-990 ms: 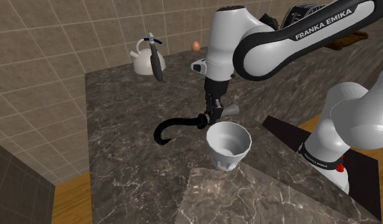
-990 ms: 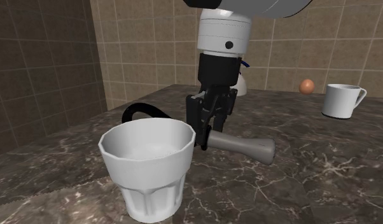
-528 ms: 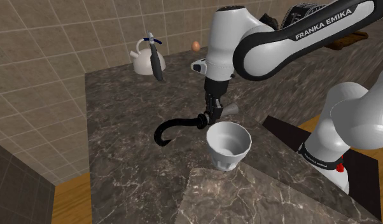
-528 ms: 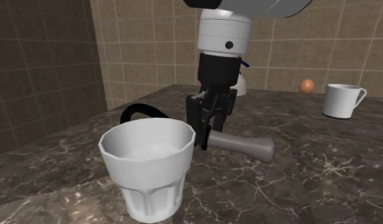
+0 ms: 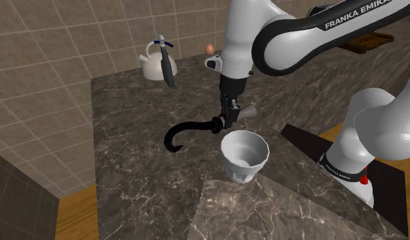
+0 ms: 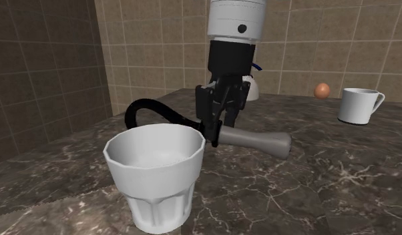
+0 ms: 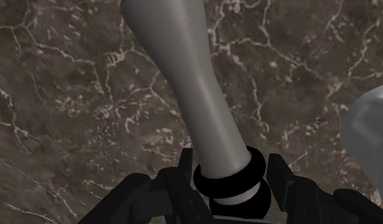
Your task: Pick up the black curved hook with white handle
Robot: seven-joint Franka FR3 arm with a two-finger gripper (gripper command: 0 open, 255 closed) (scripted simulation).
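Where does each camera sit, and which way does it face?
Shoulder view: beside the stand, looking down over the counter; the arm and stand show.
Second exterior view: low, past the white cup toward the tiled wall; the gripper shows.
Wrist view: on the hand, along the hook; black fingers show.
All three share the clasped hook.

A white cup (image 5: 244,155) is sitting on the dark stone counter (image 5: 129,167), just beside the gripper (image 5: 222,125) and a bit lower. A white kettle (image 5: 152,68) and a brown egg (image 5: 209,49) are sitting well behind the gripper, by the tiled wall (image 5: 47,48). A white mug (image 6: 358,105) is standing near the egg.
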